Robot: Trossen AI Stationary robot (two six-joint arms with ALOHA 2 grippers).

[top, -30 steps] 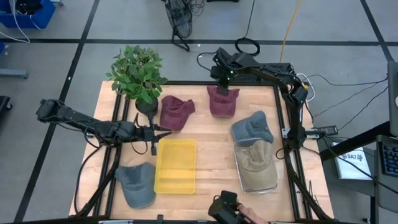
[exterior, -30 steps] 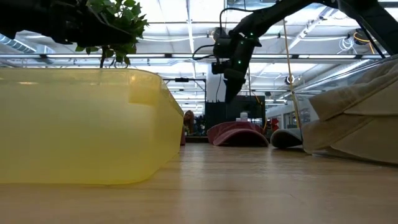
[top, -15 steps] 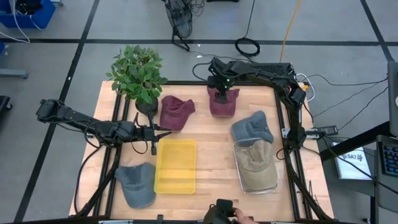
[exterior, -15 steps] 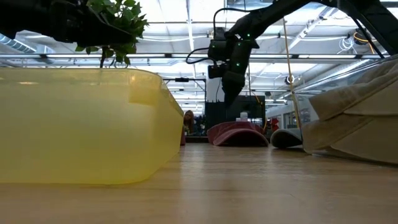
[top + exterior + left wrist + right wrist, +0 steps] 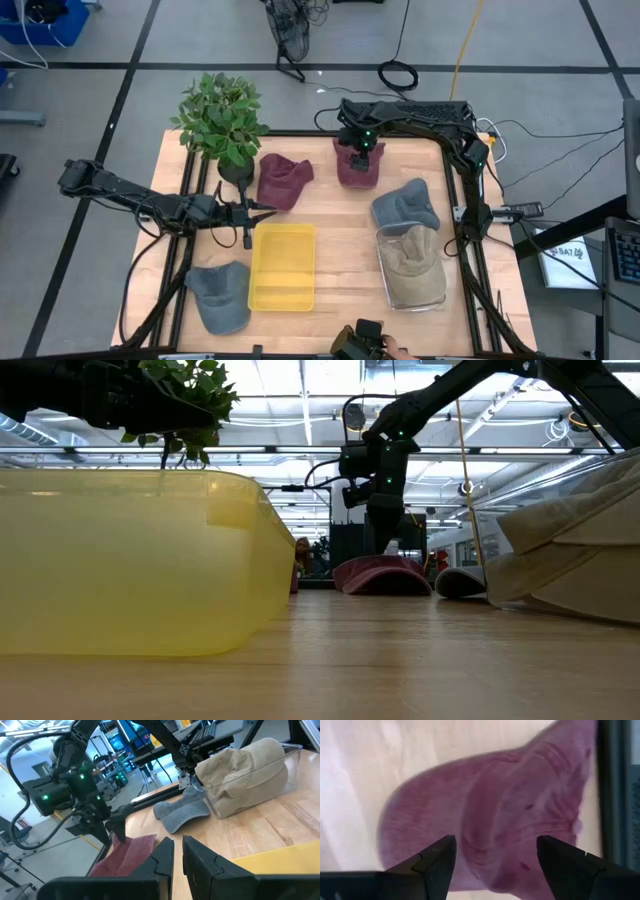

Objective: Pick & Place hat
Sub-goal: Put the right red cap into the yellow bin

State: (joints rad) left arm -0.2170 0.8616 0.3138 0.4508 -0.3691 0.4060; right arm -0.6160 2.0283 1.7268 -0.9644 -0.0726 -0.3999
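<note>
While right hand [image 5: 360, 152] hovers spread over maroon cap [image 5: 357, 167] at table's far edge, no grasp made; pick & place both outstanding. Left hand [image 5: 252, 209] clenched, idle.

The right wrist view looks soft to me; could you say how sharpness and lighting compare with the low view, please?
Right wrist view: the maroon hat fills the picture, its weave slightly blurred, and the wood beside it is washed out; the open right gripper frames it. Low view: bright ceiling lights backlight the arm, and the near yellow bin looms large.
</note>
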